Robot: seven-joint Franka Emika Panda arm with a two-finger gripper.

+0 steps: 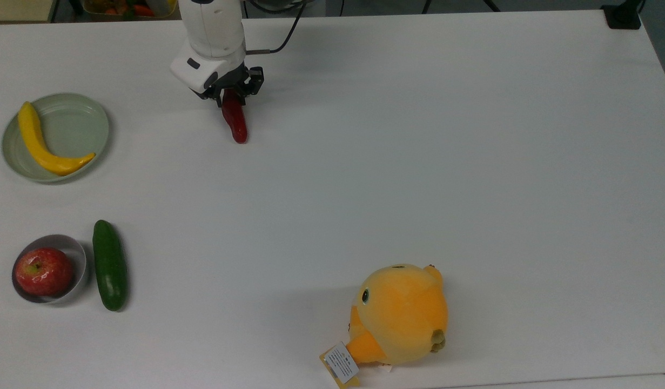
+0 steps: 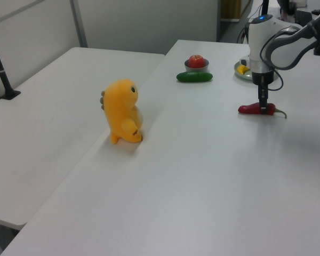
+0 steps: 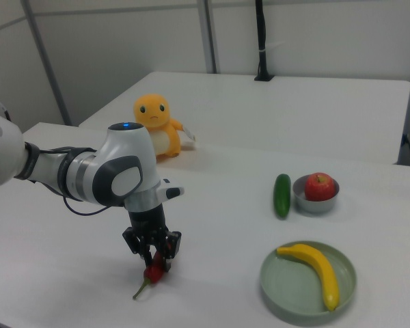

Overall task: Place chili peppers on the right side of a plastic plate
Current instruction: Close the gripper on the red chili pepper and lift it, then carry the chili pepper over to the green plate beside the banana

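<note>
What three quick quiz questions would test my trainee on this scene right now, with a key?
1. True or false: the chili pepper already lies on the plastic plate.
2. Which fruit lies on the plate? A) apple B) banana C) cucumber
3. What sits in the grey bowl beside the cucumber?

Key
1. False: it is on the table, well off toward the top view's right of the plate, with the gripper closing around its middle.
2. B: the banana.
3. The apple.
</note>
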